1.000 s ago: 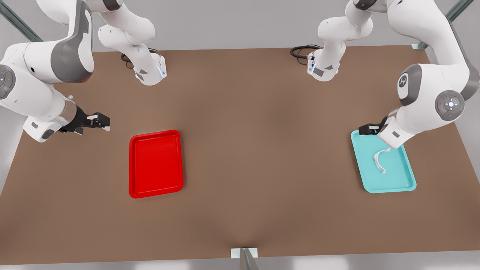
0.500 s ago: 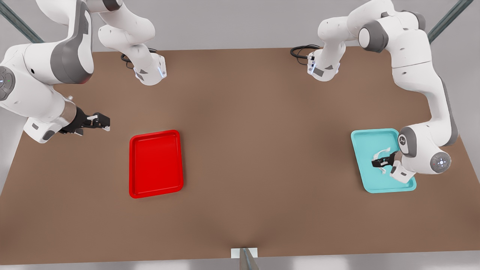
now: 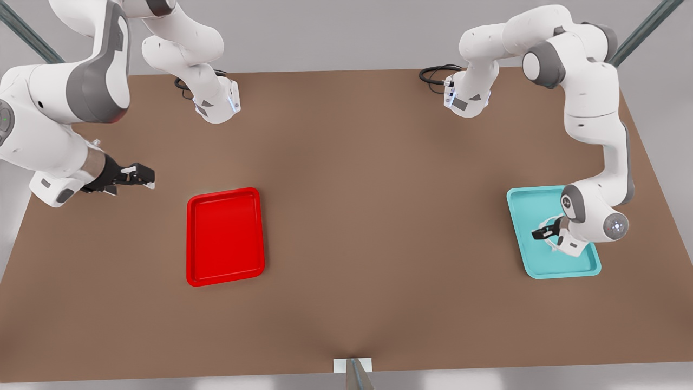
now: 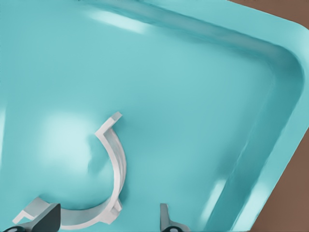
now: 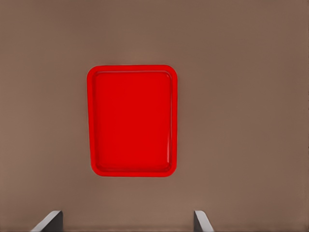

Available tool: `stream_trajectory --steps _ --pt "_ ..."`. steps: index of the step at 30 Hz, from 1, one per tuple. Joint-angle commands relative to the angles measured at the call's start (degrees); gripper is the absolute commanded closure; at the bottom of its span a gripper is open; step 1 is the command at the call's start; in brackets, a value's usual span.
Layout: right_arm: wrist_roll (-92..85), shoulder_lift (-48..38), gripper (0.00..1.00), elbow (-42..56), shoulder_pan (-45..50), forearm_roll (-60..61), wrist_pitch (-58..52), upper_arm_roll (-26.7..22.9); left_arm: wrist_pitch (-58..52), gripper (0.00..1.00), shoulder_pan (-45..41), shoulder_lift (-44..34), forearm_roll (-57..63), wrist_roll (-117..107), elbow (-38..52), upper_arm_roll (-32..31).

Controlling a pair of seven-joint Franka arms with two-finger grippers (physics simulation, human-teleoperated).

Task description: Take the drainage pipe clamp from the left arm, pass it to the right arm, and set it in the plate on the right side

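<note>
Your left gripper (image 3: 541, 233) sits low inside the teal tray (image 3: 528, 254), at the front view's right. Its fingers (image 4: 46, 220) are spread wide, one on each side of the clamp (image 4: 113, 164). Whether they touch it cannot be told. The clamp (image 3: 552, 221) lies flat on the tray floor, a white C-shaped strip with a small tab at each end, partly hidden under the gripper in the front view. In the left wrist view it rests on bare teal floor, apart from the tray wall (image 4: 270, 121).

Your right gripper (image 3: 142, 177) hangs above the brown table (image 3: 368, 206) at the front view's left, near the plate (image 3: 225, 236) but not over it. Its fingers (image 5: 48, 222) stand wide apart and hold nothing. The plate (image 5: 131, 121) lies flat on the table, well apart from the teal tray.
</note>
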Motion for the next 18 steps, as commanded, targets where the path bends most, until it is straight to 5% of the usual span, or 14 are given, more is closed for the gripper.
stream_trajectory --steps 1,5,12,15,18 --pt "-0.50 0.11 0.00 -0.05 -0.20 -0.17 -1.03 0.03 6.21 0.00 0.33 0.31 -0.24 0.00 -0.01 0.01" --pt "-0.50 1.25 0.00 -0.14 -0.20 0.35 -1.82 0.03 6.38 0.03 0.77 0.84 -0.42 -0.17 -0.01 0.01" --pt "-0.24 1.25 0.00 -0.14 -0.11 0.35 -3.14 0.03 6.47 0.26 0.86 0.75 -0.51 -0.17 0.16 0.01" --pt "-0.33 1.25 0.00 -0.32 -0.11 0.35 -3.14 0.12 6.38 0.49 1.21 0.57 -0.51 -0.35 0.25 -0.17" --pt "-0.33 0.99 0.00 -1.28 -0.11 0.35 -3.14 0.12 10.51 0.49 1.21 0.75 -2.53 -0.35 0.34 -0.25"
